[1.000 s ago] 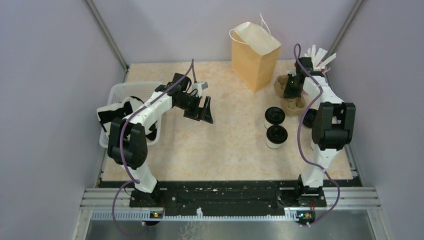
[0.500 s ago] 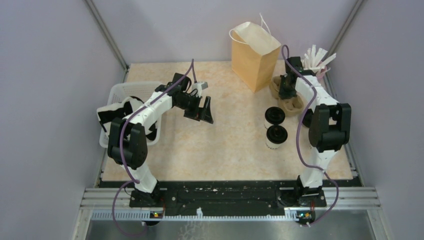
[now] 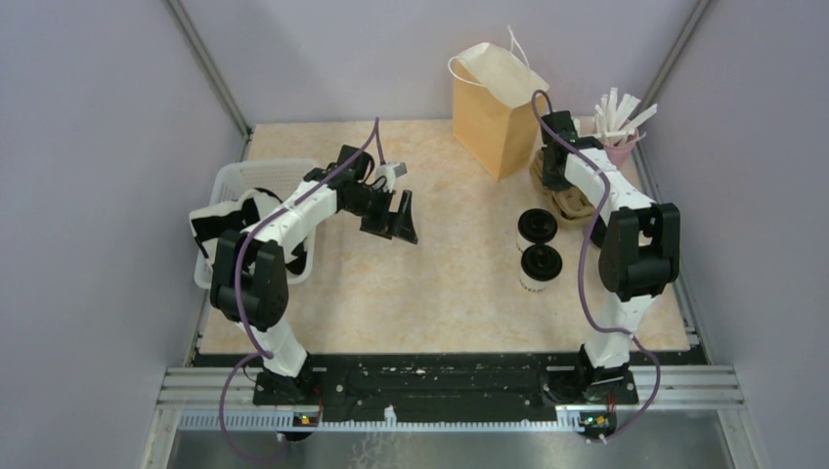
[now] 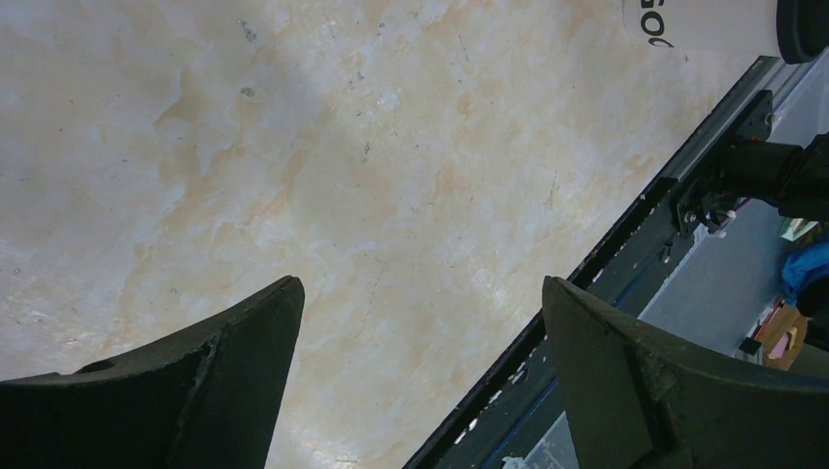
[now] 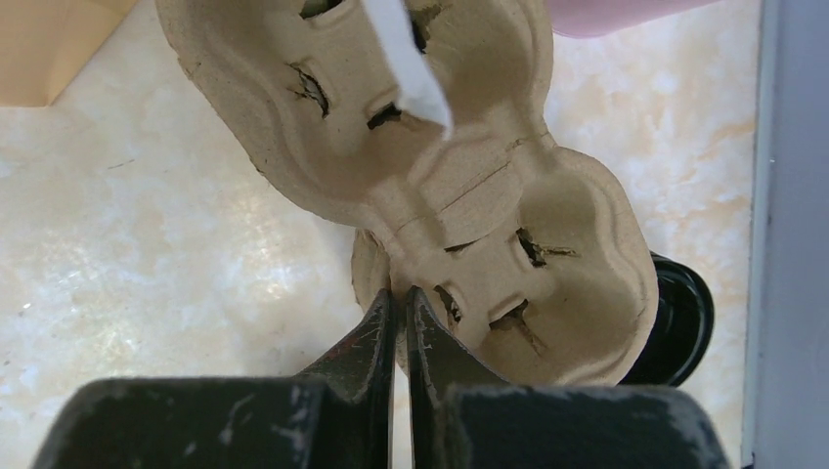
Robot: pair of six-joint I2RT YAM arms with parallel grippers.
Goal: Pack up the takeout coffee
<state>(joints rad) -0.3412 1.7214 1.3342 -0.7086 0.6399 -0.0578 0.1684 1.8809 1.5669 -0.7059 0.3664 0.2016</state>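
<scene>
Two takeout coffee cups with black lids, one [image 3: 537, 228] behind the other [image 3: 541, 264], stand right of the table's middle. A third black lid [image 5: 679, 322] shows under the cardboard cup carrier [image 5: 469, 147]. My right gripper [image 5: 401, 293] is shut on that carrier's near rim; in the top view it [image 3: 559, 181] is beside the brown paper bag [image 3: 497, 107], over the carrier [image 3: 573, 205]. My left gripper [image 3: 396, 217] is open and empty above bare table; in its own view [image 4: 420, 283] one cup [image 4: 714, 24] shows at the top right.
A pink cup with white wrapped straws [image 3: 618, 122] stands at the back right, beside the carrier. A white basket [image 3: 244, 181] sits at the left edge under my left arm. Another cardboard edge [image 5: 367, 269] shows beneath the held carrier.
My right arm has turned its wrist and risen slightly, with the carrier's rim in its gripper. My left arm has hardly moved.
</scene>
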